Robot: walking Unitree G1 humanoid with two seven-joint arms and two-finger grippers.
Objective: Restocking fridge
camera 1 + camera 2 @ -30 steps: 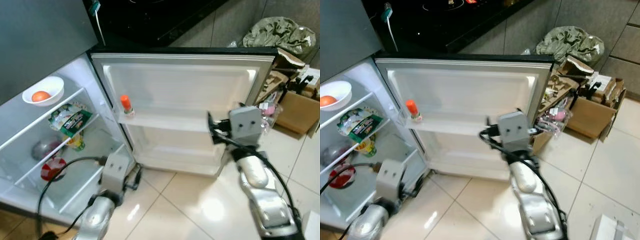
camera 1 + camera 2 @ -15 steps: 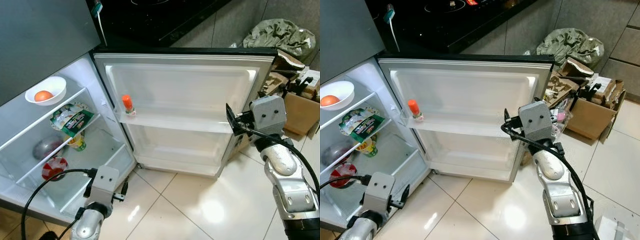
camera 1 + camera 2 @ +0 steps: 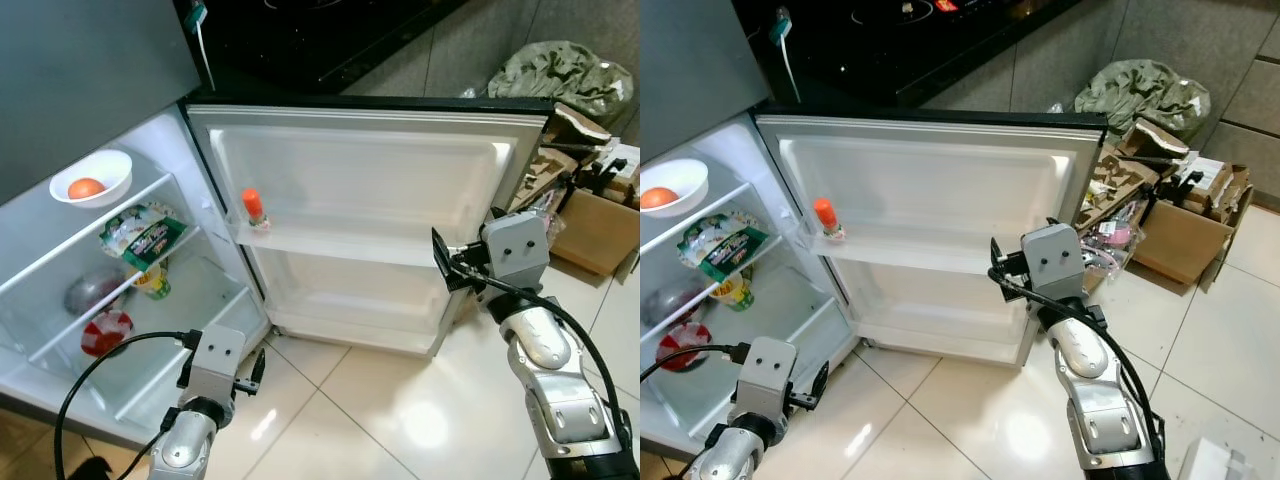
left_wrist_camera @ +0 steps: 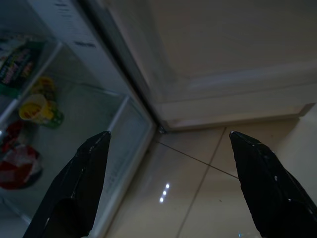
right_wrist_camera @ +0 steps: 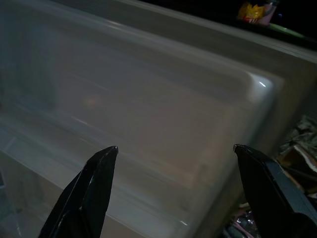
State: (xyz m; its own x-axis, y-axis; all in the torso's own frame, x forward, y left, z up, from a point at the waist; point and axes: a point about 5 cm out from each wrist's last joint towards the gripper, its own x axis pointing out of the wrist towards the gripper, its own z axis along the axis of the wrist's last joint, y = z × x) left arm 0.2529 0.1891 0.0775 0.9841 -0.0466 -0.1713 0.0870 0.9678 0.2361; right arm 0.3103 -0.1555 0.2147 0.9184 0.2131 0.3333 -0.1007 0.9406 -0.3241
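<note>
Fridge: I see the white fridge door (image 3: 365, 190) swung fully open.
Right gripper (image 5: 176, 191): fingers spread, empty, at the door's outer edge.
Left gripper (image 4: 168, 186): spread, empty, low by the hinge corner.
Bottle: small orange-capped bottle (image 3: 254, 210) at the door shelf's hinge end.

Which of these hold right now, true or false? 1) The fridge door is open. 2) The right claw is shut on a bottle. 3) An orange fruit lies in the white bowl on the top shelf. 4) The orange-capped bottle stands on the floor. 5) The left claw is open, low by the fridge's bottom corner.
1) True: the fridge door stands wide open.
2) False: the right claw is open and empty, facing the door's inner side.
3) True: the orange fruit sits in the white bowl.
4) False: the orange-capped bottle stands on the door shelf.
5) True: the left claw is open above the floor tiles.
</note>
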